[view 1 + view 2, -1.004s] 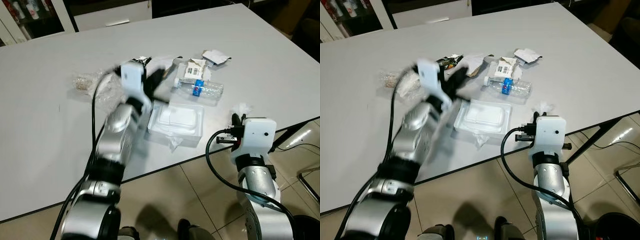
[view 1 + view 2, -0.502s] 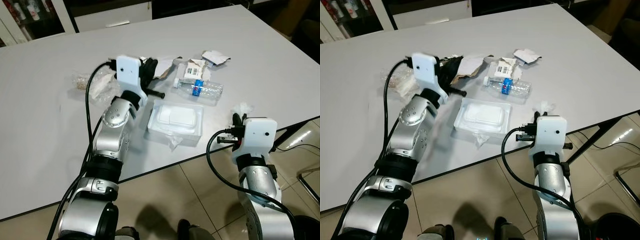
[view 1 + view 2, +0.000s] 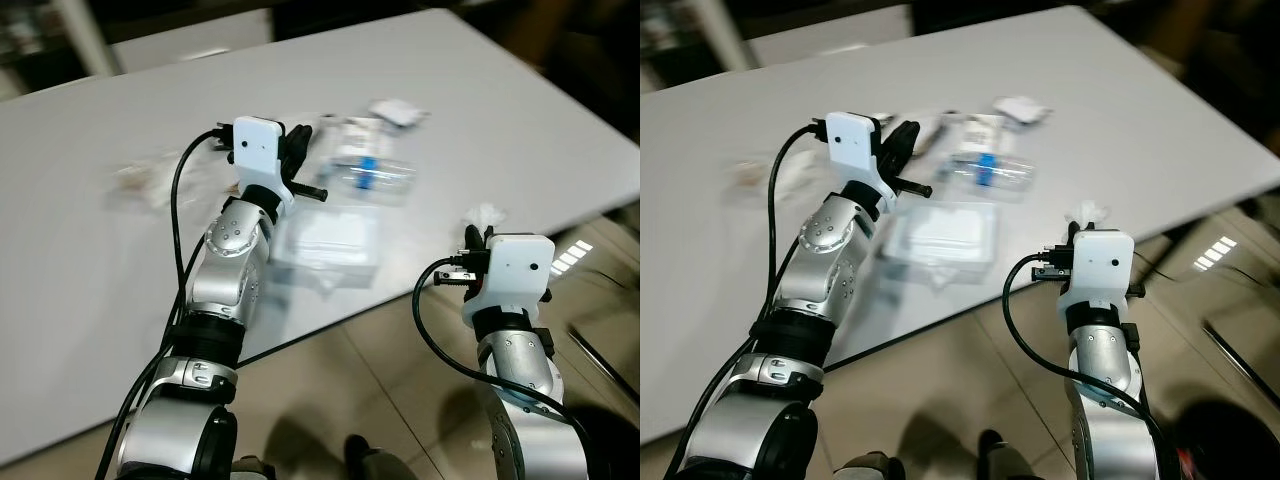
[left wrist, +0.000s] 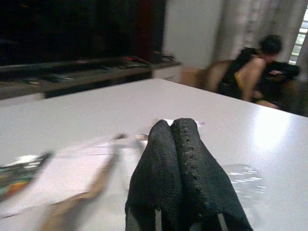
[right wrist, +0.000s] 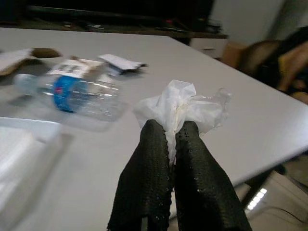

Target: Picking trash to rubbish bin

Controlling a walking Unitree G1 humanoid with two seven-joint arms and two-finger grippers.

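Trash lies in a cluster on the white table point(image 3: 520, 120): a clear plastic bottle point(image 3: 370, 175) with a blue label, a white lidded tray point(image 3: 325, 238), torn paper wrappers point(image 3: 398, 110) and a crumpled clear bag point(image 3: 140, 182). My left gripper point(image 3: 298, 150) hovers over the pile just left of the bottle, shut, with nothing between its fingers point(image 4: 185, 159). My right gripper point(image 5: 169, 126) is at the table's near right edge, shut on a crumpled white tissue point(image 5: 185, 103), which pokes up above the wrist housing point(image 3: 483, 215).
Tiled floor point(image 3: 380, 390) lies below the table's near edge, with a black table leg at the right. A person point(image 4: 262, 67) sits beyond the far end of the table. The bottle point(image 5: 72, 94) lies ahead of the right gripper.
The left arm was already over the trash and still moves slowly by the bottle. The right gripper keeps the tissue in place. The camera has shifted, so the picture is blurred.
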